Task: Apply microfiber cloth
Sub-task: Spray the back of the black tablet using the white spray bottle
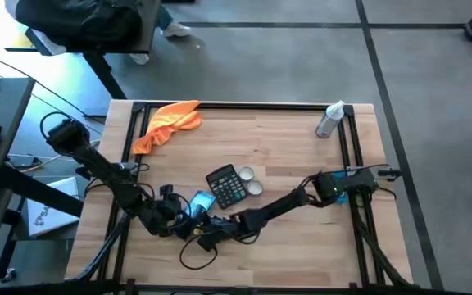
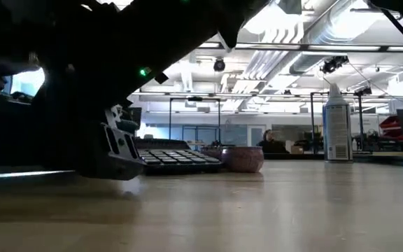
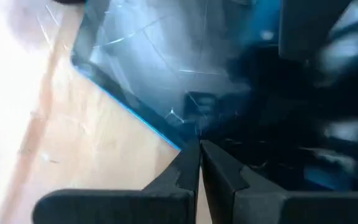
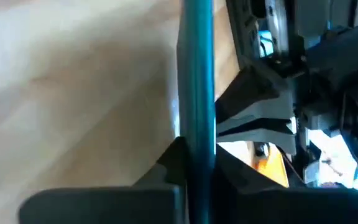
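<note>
The orange microfiber cloth (image 1: 169, 123) lies bunched at the table's far left corner, with no gripper near it. Near the front middle, a thin blue see-through plate (image 1: 201, 201) sits between my two grippers. My left gripper (image 1: 188, 213) comes from the left and is shut on it (image 3: 135, 74). My right gripper (image 1: 213, 223) comes from the right and is shut on its edge (image 4: 197, 74). A black calculator (image 1: 226, 185) lies just beyond them. My left gripper pinches a corner of the blue plate (image 3: 180, 134) between its two fingertips (image 3: 185, 165); the plate spreads away beyond the fingers, above the wood. My right gripper has the plate edge-on between its two fingers (image 4: 173, 163), clamped on its flat faces (image 4: 197, 124). The plate runs along the fingers, standing on edge.
Two small round bowls (image 1: 251, 180) stand right of the calculator. A spray bottle (image 1: 329, 120) stands at the far right. A black frame (image 1: 244, 105) rims the table. Loose cables (image 1: 195, 254) lie near the front edge. Bare wood spans the middle and right.
</note>
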